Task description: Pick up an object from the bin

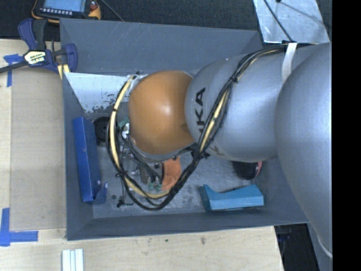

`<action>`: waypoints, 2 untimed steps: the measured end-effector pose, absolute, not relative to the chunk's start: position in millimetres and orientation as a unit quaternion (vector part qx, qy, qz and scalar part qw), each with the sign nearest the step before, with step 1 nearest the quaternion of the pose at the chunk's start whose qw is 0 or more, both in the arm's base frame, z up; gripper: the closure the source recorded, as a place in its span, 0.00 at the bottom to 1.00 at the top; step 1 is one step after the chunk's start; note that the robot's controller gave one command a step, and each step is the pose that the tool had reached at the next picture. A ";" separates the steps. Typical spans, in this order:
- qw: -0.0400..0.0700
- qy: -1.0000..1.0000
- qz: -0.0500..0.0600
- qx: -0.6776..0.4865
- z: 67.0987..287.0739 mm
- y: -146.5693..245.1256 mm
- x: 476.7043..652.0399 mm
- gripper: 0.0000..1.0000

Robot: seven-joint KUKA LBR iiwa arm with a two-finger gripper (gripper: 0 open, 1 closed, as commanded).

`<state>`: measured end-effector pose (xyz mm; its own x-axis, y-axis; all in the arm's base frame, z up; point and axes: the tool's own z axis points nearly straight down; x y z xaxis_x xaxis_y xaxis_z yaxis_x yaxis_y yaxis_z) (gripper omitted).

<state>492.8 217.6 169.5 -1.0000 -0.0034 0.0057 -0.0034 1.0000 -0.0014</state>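
My gripper (pixel 142 173) is low in the middle of the bin, mostly covered from above by the arm's wrist, with only part of its body showing. A small orange thing (pixel 172 171) lies right beside it, on its right. To its left is a black round thing (pixel 101 130), partly hidden. A long dark blue bar (pixel 84 158) lies along the bin's left wall.
A light blue wedge-shaped block (pixel 233 198) rests near the front wall, right of the gripper. A dark thing with a red edge (pixel 248 169) peeks out under the arm at the right. The arm and its cables cover the bin's middle and right.
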 end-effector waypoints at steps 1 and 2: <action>-0.001 -1.000 -0.001 0.000 174.2 216.6 494.6 0.00; -0.004 -0.999 -0.002 0.035 130.2 174.8 500.0 0.00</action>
<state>500.0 174.8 130.2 -0.9975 -0.0707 -0.0074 -0.0707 0.9975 0.0030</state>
